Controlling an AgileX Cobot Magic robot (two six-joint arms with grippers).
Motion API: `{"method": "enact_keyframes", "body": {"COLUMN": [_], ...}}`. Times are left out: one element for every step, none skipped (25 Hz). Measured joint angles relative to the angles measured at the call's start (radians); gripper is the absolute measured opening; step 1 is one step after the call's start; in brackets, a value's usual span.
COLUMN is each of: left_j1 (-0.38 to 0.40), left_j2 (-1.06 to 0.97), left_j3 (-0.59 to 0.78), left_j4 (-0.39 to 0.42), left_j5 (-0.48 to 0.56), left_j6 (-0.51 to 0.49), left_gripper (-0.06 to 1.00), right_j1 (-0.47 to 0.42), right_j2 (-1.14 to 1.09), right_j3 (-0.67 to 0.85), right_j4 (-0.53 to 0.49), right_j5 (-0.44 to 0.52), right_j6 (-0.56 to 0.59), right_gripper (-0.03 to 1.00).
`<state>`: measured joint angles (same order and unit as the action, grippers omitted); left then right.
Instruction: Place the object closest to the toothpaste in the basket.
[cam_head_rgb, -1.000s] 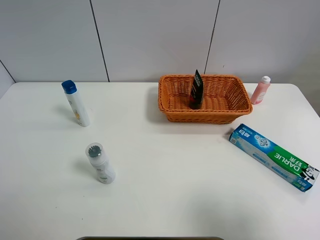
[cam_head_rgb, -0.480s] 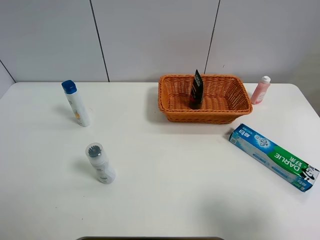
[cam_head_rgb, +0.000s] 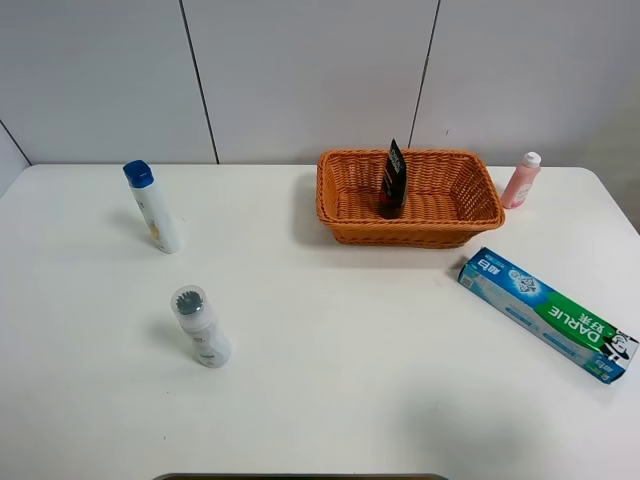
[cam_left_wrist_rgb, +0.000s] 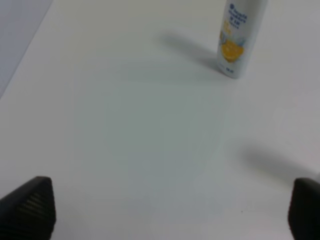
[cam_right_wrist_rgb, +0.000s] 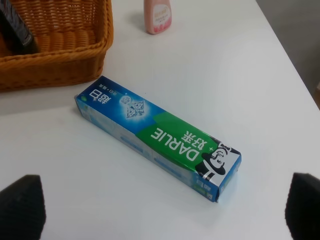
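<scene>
The toothpaste box, blue and green with "DARLIE" on it, lies flat at the table's right; it also shows in the right wrist view. A small pink bottle stands just right of the wicker basket; its base shows in the right wrist view beside the basket. A black tube stands inside the basket. My right gripper is open above the table in front of the toothpaste. My left gripper is open over bare table. Neither arm shows in the high view.
A white bottle with a blue cap stands at the back left and shows in the left wrist view. A white bottle with a grey cap stands at the front left. The table's right edge runs near the pink bottle.
</scene>
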<state>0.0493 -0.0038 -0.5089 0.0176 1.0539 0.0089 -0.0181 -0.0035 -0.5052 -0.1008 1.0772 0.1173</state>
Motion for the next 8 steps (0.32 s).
{"method": "enact_keyframes", "body": {"left_j1": [0.000, 0.000, 0.000, 0.000, 0.000, 0.000, 0.000, 0.000], "left_j2": [0.000, 0.000, 0.000, 0.000, 0.000, 0.000, 0.000, 0.000], "left_j3": [0.000, 0.000, 0.000, 0.000, 0.000, 0.000, 0.000, 0.000], "left_j4": [0.000, 0.000, 0.000, 0.000, 0.000, 0.000, 0.000, 0.000], "left_j5": [0.000, 0.000, 0.000, 0.000, 0.000, 0.000, 0.000, 0.000], "left_j6": [0.000, 0.000, 0.000, 0.000, 0.000, 0.000, 0.000, 0.000], "left_gripper": [0.94, 0.94, 0.94, 0.94, 0.94, 0.94, 0.94, 0.94], "right_j1": [0.000, 0.000, 0.000, 0.000, 0.000, 0.000, 0.000, 0.000], "right_j2": [0.000, 0.000, 0.000, 0.000, 0.000, 0.000, 0.000, 0.000], "right_j3": [0.000, 0.000, 0.000, 0.000, 0.000, 0.000, 0.000, 0.000], "right_j4": [0.000, 0.000, 0.000, 0.000, 0.000, 0.000, 0.000, 0.000], "right_j5": [0.000, 0.000, 0.000, 0.000, 0.000, 0.000, 0.000, 0.000], "right_j6": [0.000, 0.000, 0.000, 0.000, 0.000, 0.000, 0.000, 0.000], "right_gripper": [0.99, 0.99, 0.99, 0.99, 0.99, 0.99, 0.99, 0.99]}}
